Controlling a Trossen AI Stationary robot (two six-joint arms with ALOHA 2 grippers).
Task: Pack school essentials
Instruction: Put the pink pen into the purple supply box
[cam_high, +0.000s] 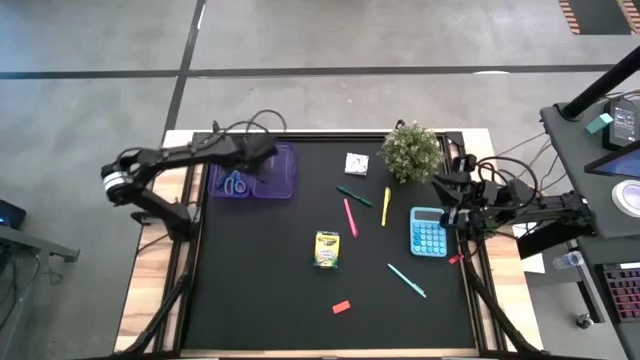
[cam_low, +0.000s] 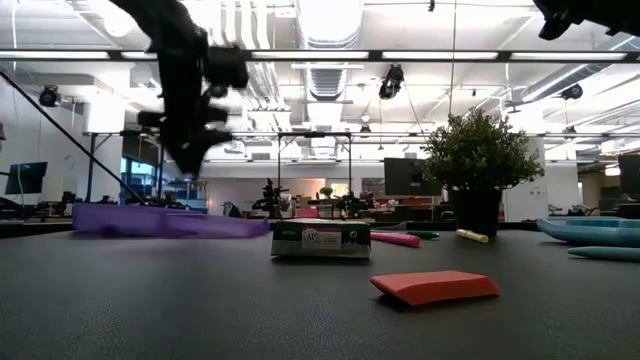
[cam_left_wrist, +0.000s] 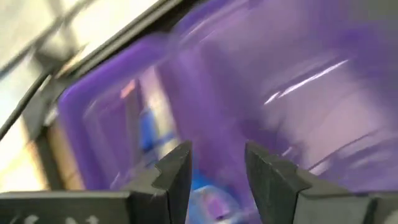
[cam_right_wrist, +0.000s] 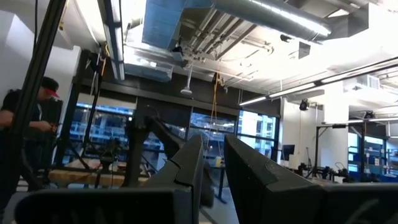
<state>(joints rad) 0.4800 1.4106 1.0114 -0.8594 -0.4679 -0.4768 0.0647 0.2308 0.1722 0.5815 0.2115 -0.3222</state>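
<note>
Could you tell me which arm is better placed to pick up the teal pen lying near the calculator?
The right. Its gripper waits at the table's right edge beside the calculator, close to the teal pen. The left gripper hovers over the purple case across the table.

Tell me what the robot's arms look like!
Both arms are dark, nearly black, and jointed. The left arm has a pale silvery ring near its base and looping black cables. The right arm trails cables too. Each gripper's jaws are flat, dark and wedge-shaped.

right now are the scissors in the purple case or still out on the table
In. The high view shows the blue-handled scissors lying inside the open purple case's left half, with the left hand over the case.
</note>
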